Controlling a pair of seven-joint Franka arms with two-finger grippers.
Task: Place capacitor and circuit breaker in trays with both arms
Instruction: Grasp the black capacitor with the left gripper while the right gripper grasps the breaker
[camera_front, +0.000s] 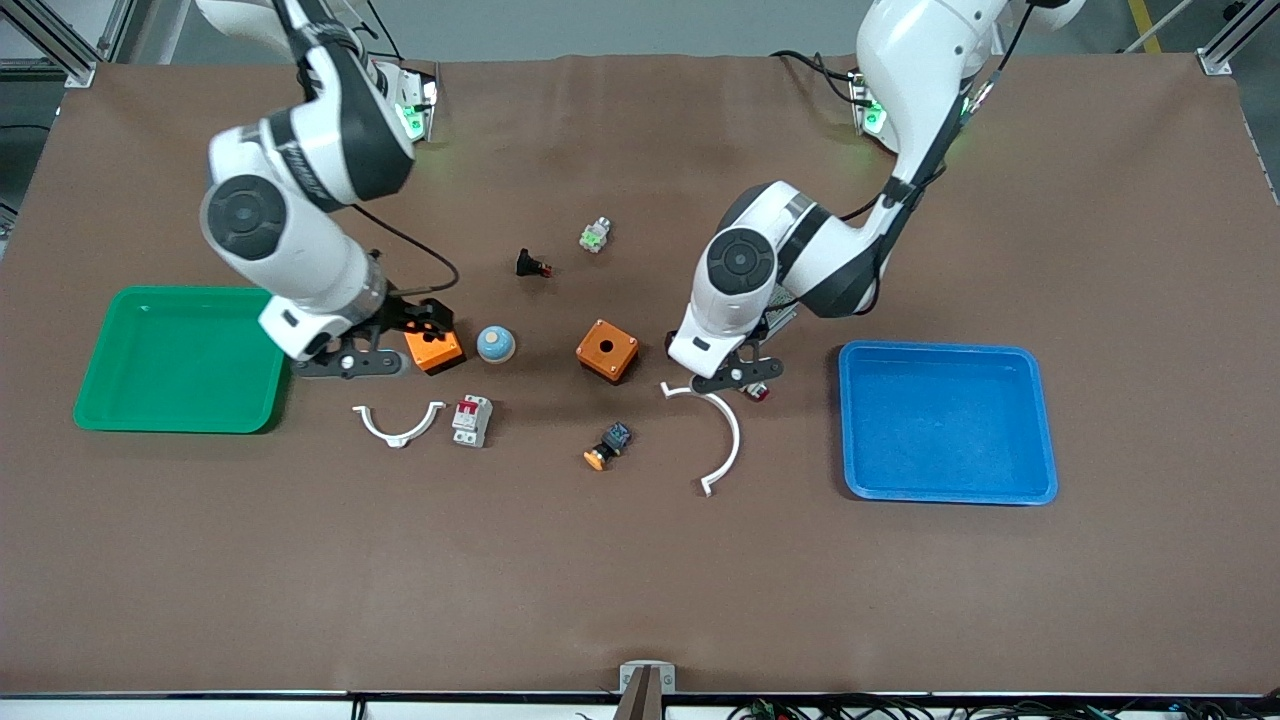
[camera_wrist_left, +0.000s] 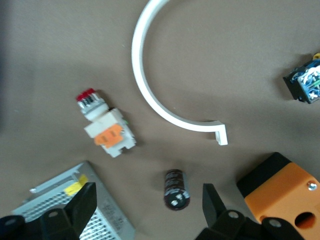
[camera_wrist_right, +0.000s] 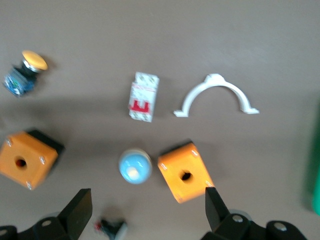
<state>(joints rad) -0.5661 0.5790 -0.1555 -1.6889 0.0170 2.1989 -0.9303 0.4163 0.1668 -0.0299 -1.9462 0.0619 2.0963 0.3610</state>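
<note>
The capacitor (camera_wrist_left: 176, 189), a tiny black cylinder with a lighter end, lies on the mat between the open fingers of my left gripper (camera_wrist_left: 149, 202), untouched. In the front view it is hidden under the left gripper (camera_front: 738, 378), which hangs low over the end of a large white arc. The circuit breaker (camera_front: 472, 420), white-grey with red toggles, lies nearer to the front camera than an orange box (camera_front: 433, 348); it also shows in the right wrist view (camera_wrist_right: 143, 96). My right gripper (camera_front: 350, 362) is open and empty, high above the mat near that orange box.
A green tray (camera_front: 180, 358) stands at the right arm's end, a blue tray (camera_front: 945, 420) at the left arm's end. On the mat: a blue dome (camera_front: 496, 344), a second orange box (camera_front: 607, 350), two white arcs (camera_front: 400, 425) (camera_front: 728, 440), several buttons, and a grey perforated box (camera_wrist_left: 75, 202).
</note>
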